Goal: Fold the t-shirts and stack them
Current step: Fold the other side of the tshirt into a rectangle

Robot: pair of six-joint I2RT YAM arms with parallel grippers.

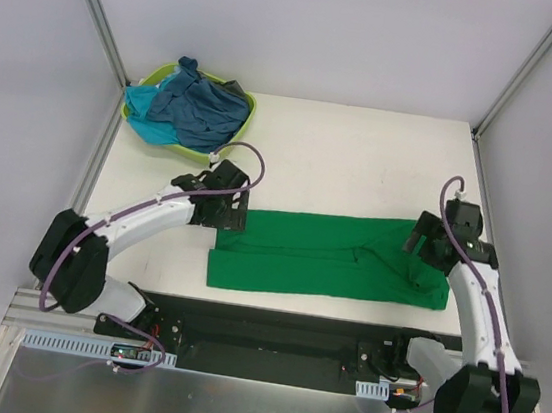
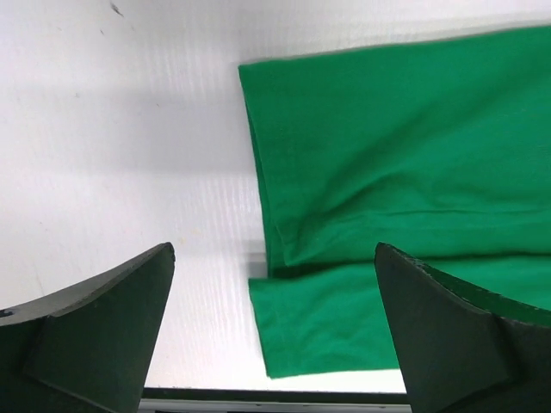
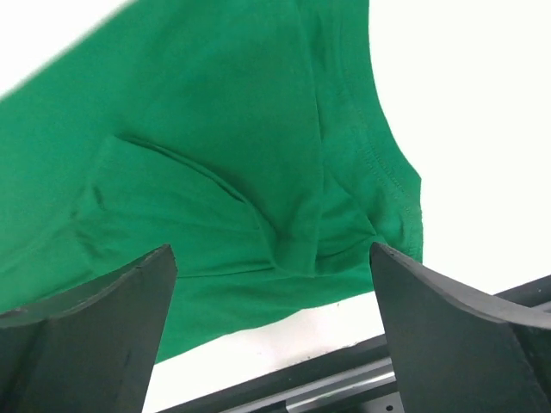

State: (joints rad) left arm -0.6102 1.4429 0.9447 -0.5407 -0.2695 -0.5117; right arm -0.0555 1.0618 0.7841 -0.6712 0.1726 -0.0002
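Observation:
A bright green t-shirt [image 1: 325, 256] lies folded into a long band across the near part of the white table [image 1: 342, 164]. My left gripper [image 1: 222, 218] is open and empty above its left end. In the left wrist view the shirt's left edge [image 2: 362, 172] lies between and beyond the open fingers [image 2: 95, 335]. My right gripper [image 1: 420, 246] is open and empty above the right end. The right wrist view shows that creased end and its stitched hem [image 3: 284, 206]. Dusty blue, turquoise and dark grey shirts [image 1: 197, 108] are heaped in the basket.
A lime-green plastic basket [image 1: 246, 114] stands at the table's back left corner. Metal frame posts [image 1: 96, 13] rise at the back corners beside pale walls. A black rail [image 1: 281, 333] runs along the table's near edge between the arm bases.

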